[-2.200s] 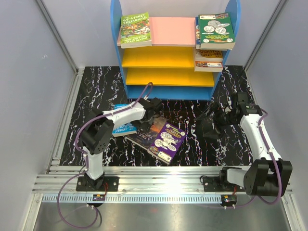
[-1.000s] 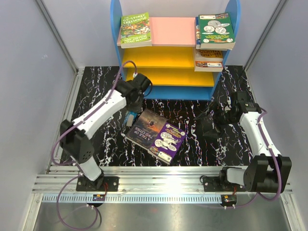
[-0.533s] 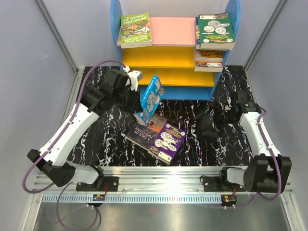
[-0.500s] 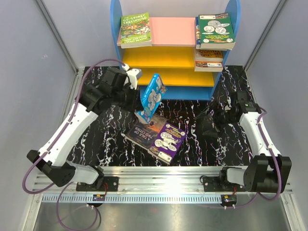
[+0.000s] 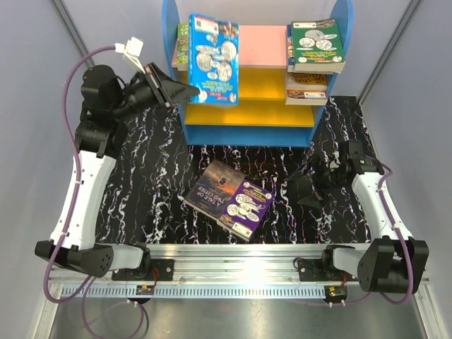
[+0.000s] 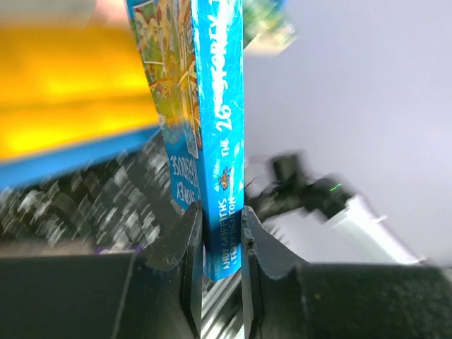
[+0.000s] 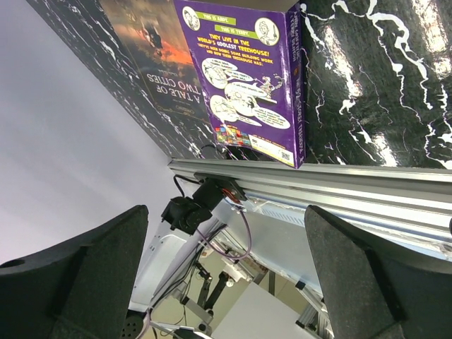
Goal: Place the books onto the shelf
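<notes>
Books first: the blue Treehouse book (image 5: pixel 214 60) is held by your left gripper (image 5: pixel 189 90), jaws clenched on the bottom end of its spine. In the left wrist view the spine runs straight out from between the two fingers (image 6: pixel 185 247), away from their tips. Farther out beyond those jaws stands the shelf (image 5: pixel 261 44); the held book hangs in front of its pink top board and upper yellow board, lifted clear of the black marbled table (image 5: pixel 141 155); whether it touches the shelf you cannot tell. Your right gripper (image 5: pixel 305 189) has its jaws spread wide with nothing between them. Out ahead of its fingertips, flat on the table, lies the purple book (image 7: pixel 244 78), overlapping the dark brown book (image 7: pixel 152 56) on its far side; neither touches those jaws. Well apart from both grippers, a green coin book (image 5: pixel 318 42) rests on the right end of the top board, with more books (image 5: pixel 306 88) on the board below it.
</notes>
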Tool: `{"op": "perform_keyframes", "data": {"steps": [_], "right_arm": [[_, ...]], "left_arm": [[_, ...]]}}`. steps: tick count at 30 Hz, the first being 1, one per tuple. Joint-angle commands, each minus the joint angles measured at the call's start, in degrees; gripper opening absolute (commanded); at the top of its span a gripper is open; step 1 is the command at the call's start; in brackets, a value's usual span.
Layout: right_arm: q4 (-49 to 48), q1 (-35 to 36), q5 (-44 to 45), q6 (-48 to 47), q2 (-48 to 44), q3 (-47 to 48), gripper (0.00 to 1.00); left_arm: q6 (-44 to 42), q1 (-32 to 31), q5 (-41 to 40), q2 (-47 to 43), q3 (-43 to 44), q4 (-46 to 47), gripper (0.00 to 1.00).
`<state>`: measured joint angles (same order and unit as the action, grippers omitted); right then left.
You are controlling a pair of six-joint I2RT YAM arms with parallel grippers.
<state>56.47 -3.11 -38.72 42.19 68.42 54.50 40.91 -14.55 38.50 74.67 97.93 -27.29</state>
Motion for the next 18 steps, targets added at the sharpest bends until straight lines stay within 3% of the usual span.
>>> {"op": "perform_keyframes", "data": {"steps": [1,6,8,18], "right_arm": [[0.3,-0.1,-1.4,-1.2,-1.8,-0.6,1.00],[0.2,-0.1,-1.3,-1.2,-2.2,-1.0,1.00],[0.1,-0.1,-1.3,-1.1,-2.2,-1.2,1.00],[-1.7,-0.1,-1.5,-0.2,-1.4,-1.9,1.00]], "left_arm": [[16.7,2.8,8.7,2.0,1.9,28.8,0.00],[30.0,6.2,8.5,7.2,0.9,46.6,0.00],[33.2,7.9,6.1,9.9,1.6,46.5,0.00],[31.1,9.3,1.8,24.5,18.6,21.8,0.00]]}}
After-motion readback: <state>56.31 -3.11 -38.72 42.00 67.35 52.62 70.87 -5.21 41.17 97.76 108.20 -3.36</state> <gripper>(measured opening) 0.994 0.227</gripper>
